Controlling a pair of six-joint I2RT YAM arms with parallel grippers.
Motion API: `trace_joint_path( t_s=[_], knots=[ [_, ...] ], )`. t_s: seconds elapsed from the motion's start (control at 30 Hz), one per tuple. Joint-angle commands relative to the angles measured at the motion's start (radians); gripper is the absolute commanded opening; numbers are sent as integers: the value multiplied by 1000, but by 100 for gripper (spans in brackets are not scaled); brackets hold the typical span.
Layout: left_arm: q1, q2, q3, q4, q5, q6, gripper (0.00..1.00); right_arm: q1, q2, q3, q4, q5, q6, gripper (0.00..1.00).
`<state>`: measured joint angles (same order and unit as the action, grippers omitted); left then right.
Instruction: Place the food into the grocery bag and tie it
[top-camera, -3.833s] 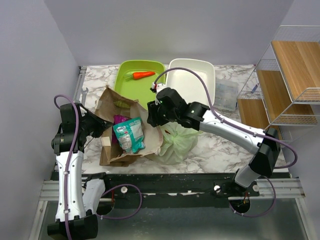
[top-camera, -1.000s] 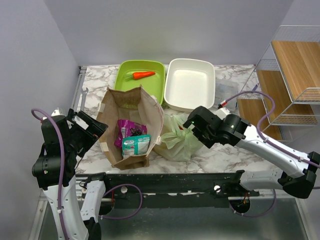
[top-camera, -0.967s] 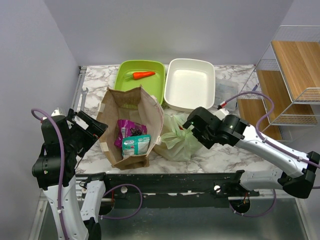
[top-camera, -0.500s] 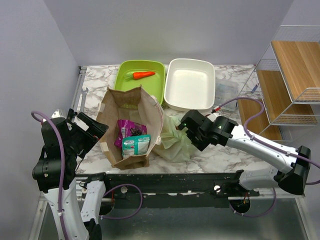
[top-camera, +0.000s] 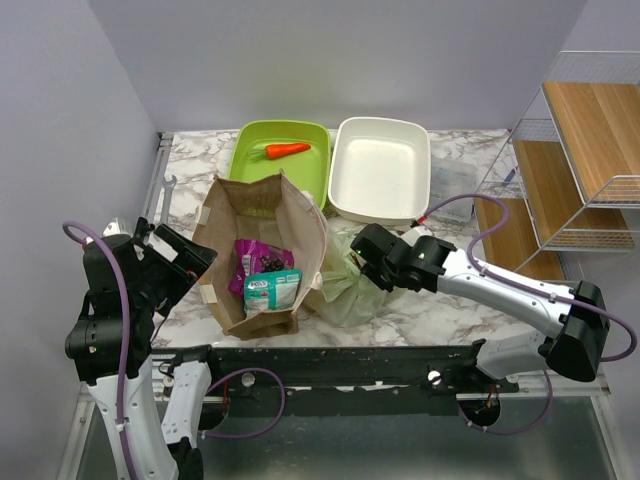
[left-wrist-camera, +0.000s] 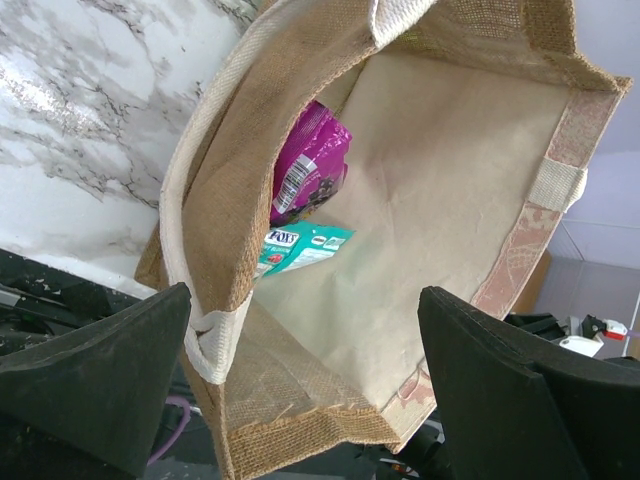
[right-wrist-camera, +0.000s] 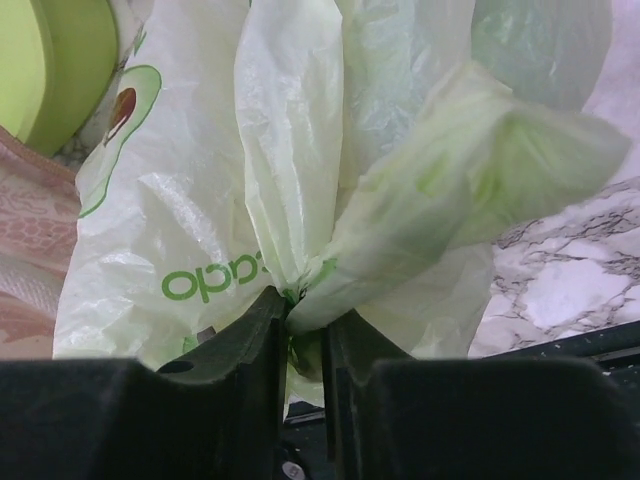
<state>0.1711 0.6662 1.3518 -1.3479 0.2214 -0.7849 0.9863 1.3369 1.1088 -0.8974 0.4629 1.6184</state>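
Note:
The grocery bag (top-camera: 345, 285), thin pale-green plastic with avocado prints, lies on the marble just right of the brown bag. My right gripper (top-camera: 364, 250) is at its upper right. In the right wrist view the bag (right-wrist-camera: 190, 220) fills the frame, and its gathered twisted neck (right-wrist-camera: 300, 270) runs down between the dark fingers (right-wrist-camera: 240, 340) of my right gripper (right-wrist-camera: 305, 312), which is shut on it. The food is hidden; none shows through the plastic. My left gripper (top-camera: 182, 258) hangs wide open at the brown bag's left side, (left-wrist-camera: 305, 295) holding nothing.
A brown burlap-trimmed bag (top-camera: 262, 215) stands open with a purple packet (left-wrist-camera: 310, 165) and a teal packet (left-wrist-camera: 300, 245) inside. Behind it are a green tray (top-camera: 250, 170) holding an orange carrot (top-camera: 287, 150) and a white tub (top-camera: 380, 168). A wire shelf (top-camera: 580, 150) stands at the right.
My right arm has swung right onto the grocery bag and its jaws have closed on the gathered plastic neck. The left arm has risen and opened.

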Motion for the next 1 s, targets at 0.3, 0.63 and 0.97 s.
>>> trace_joint_path(
  t_s=[0.3,0.63,0.97],
  knots=[
    [7,29,82,27,64,16,98,-3,34,144,-48,215,-176,1],
    [7,90,220,36,128,38,98,-3,-50,276,-64,414,-345,1],
    [7,237,447,-40,273,174,95,-3,-136,301,191,522,-720,1]
  ],
)
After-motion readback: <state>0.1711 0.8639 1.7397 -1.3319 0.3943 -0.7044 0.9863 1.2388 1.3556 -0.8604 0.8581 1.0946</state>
